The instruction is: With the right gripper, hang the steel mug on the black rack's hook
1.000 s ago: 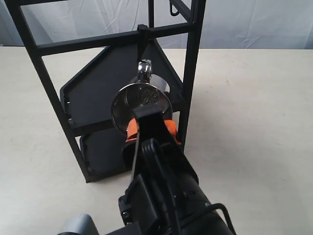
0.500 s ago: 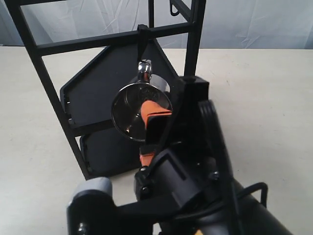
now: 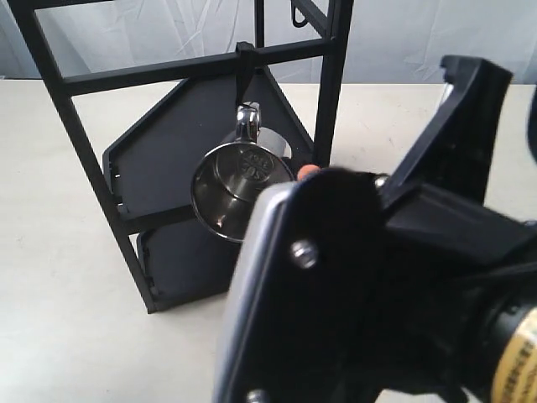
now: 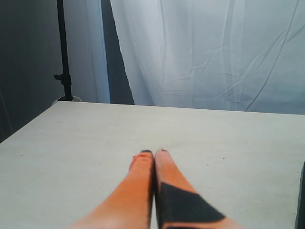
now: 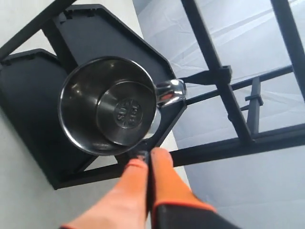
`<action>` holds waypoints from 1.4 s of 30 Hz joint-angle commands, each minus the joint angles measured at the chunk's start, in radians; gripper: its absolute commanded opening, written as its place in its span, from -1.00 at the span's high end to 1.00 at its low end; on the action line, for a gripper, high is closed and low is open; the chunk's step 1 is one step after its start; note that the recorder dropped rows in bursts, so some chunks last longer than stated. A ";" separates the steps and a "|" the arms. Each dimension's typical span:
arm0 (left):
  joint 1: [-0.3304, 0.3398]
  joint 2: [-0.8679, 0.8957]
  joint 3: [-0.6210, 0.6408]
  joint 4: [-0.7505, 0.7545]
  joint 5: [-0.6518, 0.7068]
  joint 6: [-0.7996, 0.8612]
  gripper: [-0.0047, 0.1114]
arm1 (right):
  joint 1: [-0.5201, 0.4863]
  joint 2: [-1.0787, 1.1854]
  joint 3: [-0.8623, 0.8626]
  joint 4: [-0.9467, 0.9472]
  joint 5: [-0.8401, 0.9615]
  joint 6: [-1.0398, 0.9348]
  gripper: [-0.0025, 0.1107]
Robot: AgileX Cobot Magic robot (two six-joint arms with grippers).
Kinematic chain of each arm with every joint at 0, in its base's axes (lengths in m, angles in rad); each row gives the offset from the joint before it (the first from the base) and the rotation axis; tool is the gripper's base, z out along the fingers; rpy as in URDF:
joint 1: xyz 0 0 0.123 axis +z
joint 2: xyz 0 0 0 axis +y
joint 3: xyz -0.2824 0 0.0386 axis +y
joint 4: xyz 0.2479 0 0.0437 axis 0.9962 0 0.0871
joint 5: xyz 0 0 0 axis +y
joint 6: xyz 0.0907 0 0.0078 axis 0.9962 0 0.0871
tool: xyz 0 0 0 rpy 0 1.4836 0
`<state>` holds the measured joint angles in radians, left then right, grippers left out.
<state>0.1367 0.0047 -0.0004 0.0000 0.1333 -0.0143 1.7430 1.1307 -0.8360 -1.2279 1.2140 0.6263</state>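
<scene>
The steel mug (image 3: pixel 239 189) hangs by its loop handle from the long hook (image 3: pixel 244 80), which is clipped to a crossbar of the black rack (image 3: pixel 168 74). The mug's mouth faces the exterior camera and the star mark shows on its base. My right gripper (image 3: pixel 309 172) fills the foreground just right of the mug, apart from it. In the right wrist view the mug (image 5: pixel 107 105) hangs free on the hook (image 5: pixel 202 77) and the gripper (image 5: pixel 148 156) is shut on nothing, its tips just off the rim. My left gripper (image 4: pixel 153 153) is shut over bare table.
The rack's two flat shelves (image 3: pixel 168 151) sit behind and below the mug. A small thin J hook (image 3: pixel 299 17) hangs at the rack's top right. Pale table (image 3: pixel 419 143) spreads to the right. A white curtain (image 4: pixel 214 52) and a light stand (image 4: pixel 64 71) stand beyond the table.
My right gripper let go of the mug's rim, drew back toward the exterior camera and to the right, and closed empty. The mug stays hanging on the hook.
</scene>
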 commanded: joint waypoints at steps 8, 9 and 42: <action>-0.009 -0.005 0.000 -0.007 -0.005 -0.002 0.89 | 0.003 -0.208 -0.007 0.068 0.007 0.006 0.97; -0.009 -0.005 0.000 -0.007 -0.005 -0.002 0.89 | 0.003 -0.225 -0.007 0.075 0.007 0.012 0.97; -0.009 -0.005 0.000 -0.007 -0.005 -0.002 0.89 | -0.698 -0.517 0.253 0.078 -0.473 0.943 0.97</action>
<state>0.1367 0.0047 -0.0004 0.0000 0.1333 -0.0143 1.2175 0.6531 -0.6501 -1.1445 0.9917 1.5664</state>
